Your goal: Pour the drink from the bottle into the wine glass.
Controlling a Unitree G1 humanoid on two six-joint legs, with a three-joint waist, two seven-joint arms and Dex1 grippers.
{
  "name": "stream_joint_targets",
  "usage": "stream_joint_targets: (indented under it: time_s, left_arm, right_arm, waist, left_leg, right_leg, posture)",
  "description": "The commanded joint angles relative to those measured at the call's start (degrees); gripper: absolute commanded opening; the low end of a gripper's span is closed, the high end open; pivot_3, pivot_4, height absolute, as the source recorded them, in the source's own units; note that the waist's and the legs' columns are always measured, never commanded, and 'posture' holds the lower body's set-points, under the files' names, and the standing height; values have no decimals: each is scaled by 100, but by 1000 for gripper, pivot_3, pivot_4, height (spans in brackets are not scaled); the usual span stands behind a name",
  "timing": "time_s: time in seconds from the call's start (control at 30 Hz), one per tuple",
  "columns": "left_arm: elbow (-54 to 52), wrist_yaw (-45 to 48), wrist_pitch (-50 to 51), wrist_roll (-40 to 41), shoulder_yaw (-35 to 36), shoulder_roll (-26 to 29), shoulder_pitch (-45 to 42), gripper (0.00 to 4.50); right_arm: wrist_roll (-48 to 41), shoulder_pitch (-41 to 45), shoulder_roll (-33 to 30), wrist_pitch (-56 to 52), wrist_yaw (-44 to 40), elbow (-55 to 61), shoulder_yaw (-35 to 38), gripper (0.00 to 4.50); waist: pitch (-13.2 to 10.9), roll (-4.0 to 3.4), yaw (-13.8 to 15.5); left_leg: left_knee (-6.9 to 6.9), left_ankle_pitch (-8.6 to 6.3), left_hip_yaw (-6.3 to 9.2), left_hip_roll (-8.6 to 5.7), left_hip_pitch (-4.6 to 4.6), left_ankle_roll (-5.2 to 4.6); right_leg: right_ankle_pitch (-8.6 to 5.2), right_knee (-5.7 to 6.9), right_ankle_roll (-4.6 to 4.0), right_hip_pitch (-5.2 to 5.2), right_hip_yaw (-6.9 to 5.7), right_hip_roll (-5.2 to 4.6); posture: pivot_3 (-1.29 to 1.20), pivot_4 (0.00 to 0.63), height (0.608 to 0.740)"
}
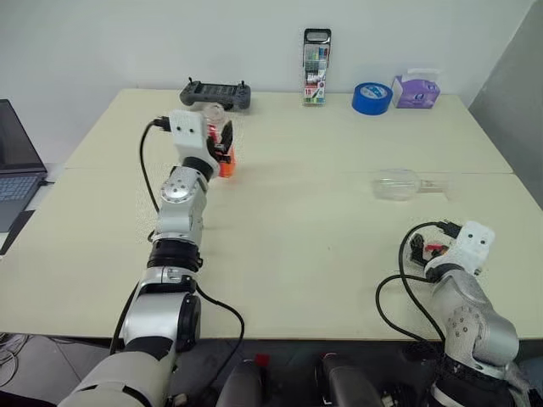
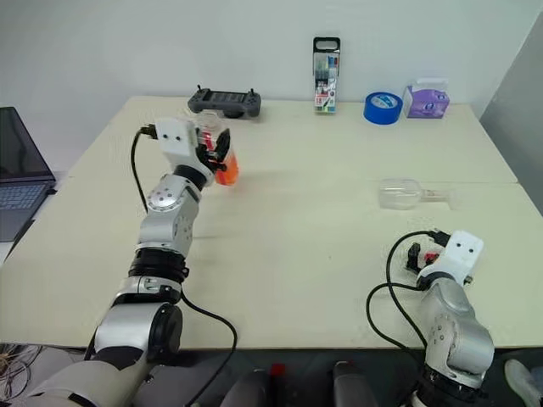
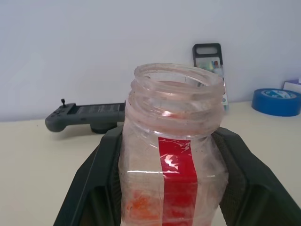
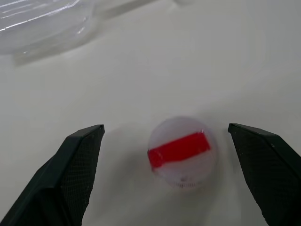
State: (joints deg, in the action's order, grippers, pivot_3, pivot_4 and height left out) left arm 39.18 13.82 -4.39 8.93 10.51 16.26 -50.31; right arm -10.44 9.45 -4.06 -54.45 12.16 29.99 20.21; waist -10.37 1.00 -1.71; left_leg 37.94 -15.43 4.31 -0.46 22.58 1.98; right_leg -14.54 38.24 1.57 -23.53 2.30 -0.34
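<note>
My left gripper [image 1: 222, 146] is shut on the bottle [image 1: 219, 136], holding it about upright above the far left part of the table. The bottle [image 3: 174, 160] is clear with a red strip, and its threaded mouth is open with no cap on. The orange-red drink [image 1: 226, 169] sits low inside it. The wine glass [image 1: 399, 184] lies on its side at the right of the table, stem pointing right. My right gripper [image 4: 165, 127] stands open near the front right edge. The bottle's cap [image 4: 182, 151], white with a red stripe, rests on the table between its fingers, untouched.
Along the table's far edge stand a dark handheld controller [image 1: 215, 93], a tall clear marker case [image 1: 316, 66], a blue tape roll [image 1: 372, 97] and a purple tissue box [image 1: 416, 91]. A laptop [image 1: 15, 165] sits beyond the table's left side.
</note>
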Motion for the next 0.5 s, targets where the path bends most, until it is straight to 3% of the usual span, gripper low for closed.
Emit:
stream_joint_targets:
  time_s: [0.03, 0.1, 0.3, 0.5]
  left_arm:
    - [-92, -81, -220, 4, 65, 47, -251, 2138]
    - [-37, -147, -205, 22, 110, 62, -277, 2138]
    - [301, -142, -7, 228, 375, 178, -405, 2138]
    - [217, 75, 20, 354, 430, 207, -311, 2138]
  right_arm:
    - [226, 95, -324, -56, -112, 594, -507, 4500]
    - [229, 222, -536, -144, -299, 820, -851, 4500]
    - [-1542, 908, -917, -480, -2533, 1428, -2132, 4500]
    - [-1577, 1413, -1000, -257, -2772, 945, -2496, 4500]
  waist:
    - [0, 0, -2]
    - [0, 0, -3]
    - [-2, 3, -47]
    - [-4, 7, -10]
  left_leg:
    - [0, 0, 2, 1, 2, 0]
    - [-1, 0, 3, 1, 1, 0]
    - [0, 0, 8, 1, -5, -1]
    - [5, 0, 21, 8, 1, 0]
  right_leg:
    - [0, -1, 0, -1, -3, 0]
    - [0, 1, 0, -3, 0, 0]
    - [0, 8, 0, -4, -5, 19]
    - [0, 24, 0, -7, -19, 9]
  posture:
    - [0, 150, 740]
    - [0, 150, 740]
    - [0, 150, 740]
    - [0, 150, 740]
